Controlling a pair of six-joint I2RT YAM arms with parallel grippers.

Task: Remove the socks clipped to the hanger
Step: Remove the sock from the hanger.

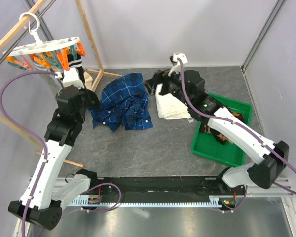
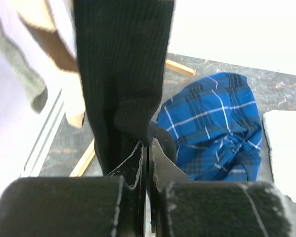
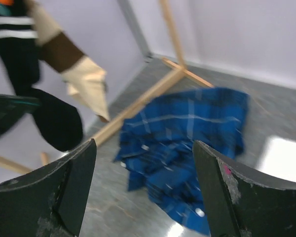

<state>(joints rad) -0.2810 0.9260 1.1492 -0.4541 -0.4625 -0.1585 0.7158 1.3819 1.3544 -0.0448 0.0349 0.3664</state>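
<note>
We see the white plastic round hanger (image 1: pixel 42 47), with its orange and teal clothespins (image 1: pixel 63 59), hooked on a wooden rack pole (image 1: pixel 15 29) above the far-left corner of the grey counter (image 1: pixel 163 143). A black ribbed sock (image 2: pixel 123 74) hangs from it, and our left tool (image 2: pixel 148 148) is closed tight on the sock's lower part, with fabric pinched between its fingers. A brown-and-cream sock (image 3: pixel 86 81) hangs beside it. Our right tool (image 3: pixel 144 148) stands wide open and holds nothing, over the far middle of the counter by a folded white towel (image 1: pixel 170 106). A crumpled blue plaid shirt (image 1: pixel 123 101) lies between the arms, and a green tray (image 1: pixel 212 148) sits towards the right edge.
</note>
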